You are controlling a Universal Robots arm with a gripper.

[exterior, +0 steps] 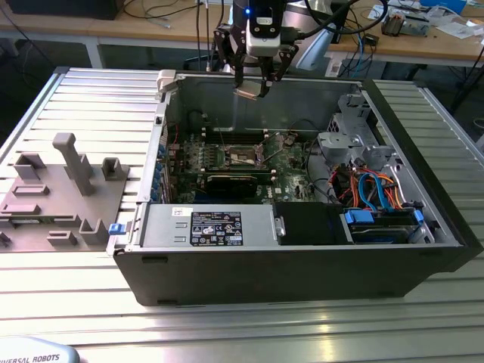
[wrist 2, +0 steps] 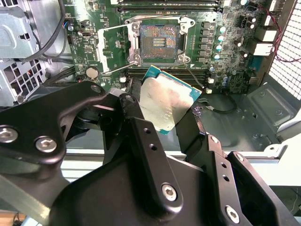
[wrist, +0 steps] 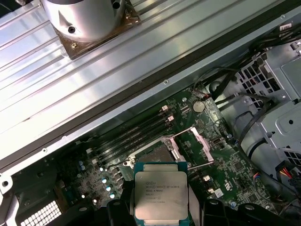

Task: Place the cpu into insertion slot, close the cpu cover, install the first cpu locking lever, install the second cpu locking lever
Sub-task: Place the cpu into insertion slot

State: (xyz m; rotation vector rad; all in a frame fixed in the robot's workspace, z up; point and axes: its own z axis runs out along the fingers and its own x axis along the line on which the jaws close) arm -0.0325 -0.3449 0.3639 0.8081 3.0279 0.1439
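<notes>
Upper centre, exterior view: my gripper (exterior: 252,85) pinches the chip (wrist 2: 169,101) by opposite edges; I judge it light, stiff, fragile.

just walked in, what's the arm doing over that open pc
The robot arm's gripper is shut on the cpu and holds it in the air above the open computer case. Below it, on the green motherboard, the insertion slot is empty and the cpu cover is flipped open beside it. The chip is not yet seated in the slot.
</notes>
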